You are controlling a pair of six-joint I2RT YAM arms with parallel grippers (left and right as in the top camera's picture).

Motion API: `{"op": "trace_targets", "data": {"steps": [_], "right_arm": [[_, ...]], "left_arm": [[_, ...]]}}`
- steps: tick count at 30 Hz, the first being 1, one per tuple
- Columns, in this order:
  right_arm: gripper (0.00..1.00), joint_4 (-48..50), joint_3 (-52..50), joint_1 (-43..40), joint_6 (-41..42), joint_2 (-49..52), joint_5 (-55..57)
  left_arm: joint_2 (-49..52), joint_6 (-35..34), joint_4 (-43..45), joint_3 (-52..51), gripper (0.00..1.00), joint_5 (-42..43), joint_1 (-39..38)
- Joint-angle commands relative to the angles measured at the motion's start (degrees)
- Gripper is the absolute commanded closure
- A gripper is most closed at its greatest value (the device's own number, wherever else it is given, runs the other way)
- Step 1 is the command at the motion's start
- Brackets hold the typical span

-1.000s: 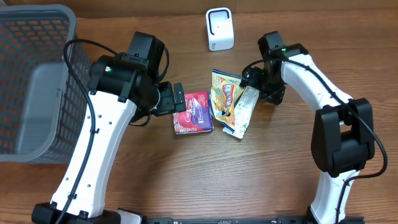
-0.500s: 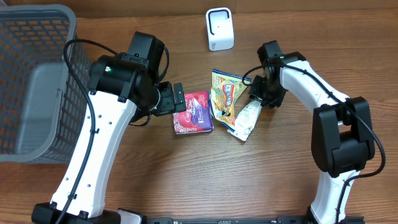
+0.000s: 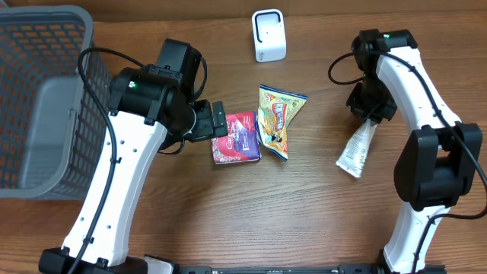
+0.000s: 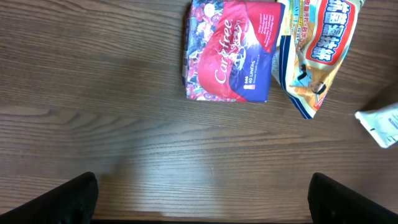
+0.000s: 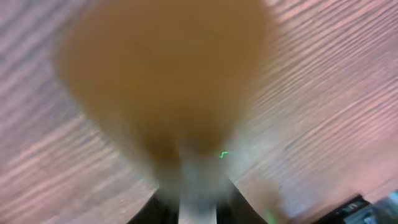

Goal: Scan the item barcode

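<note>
A: Where is the white pouch (image 3: 354, 150)?
B: Right of frame, hanging from the right pincer (image 3: 370, 116), which is clenched on its top end, over the counter (image 3: 304, 213).
A: And the left pincer (image 3: 218, 122)?
B: Released, jaws wide, beside the red packet (image 3: 237, 137). The white scanner (image 3: 268, 36) stands top centre.

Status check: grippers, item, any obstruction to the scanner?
Left gripper open beside red soft pack. Right gripper shut on white plastic pouch, top end. White box scanner looks unobstructed.
</note>
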Motion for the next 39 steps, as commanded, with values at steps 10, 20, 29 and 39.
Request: {"op": "trace_targets", "data": {"steps": [10,20,29,39], "right_arm": [[0.65,3.8,0.7,3.1,-4.9,-1.0,-0.4],[0.42,6.0,-6.0,4.4,-2.8,-0.9,8.7],[0.39,15.8,-14.3,5.2,-0.9,-0.9,16.7],[0.39,24.4,-22.3,5.2,-1.0,-0.9,18.1]], "left_arm": [[-0.6,0.9,0.1,0.8,0.0,-0.5,0.1],[-0.6,0.9,0.1,0.8,0.0,-0.5,0.1],[-0.6,0.9,0.1,0.8,0.0,-0.5,0.1],[-0.6,0.9,0.1,0.8,0.0,-0.5,0.1]]}}
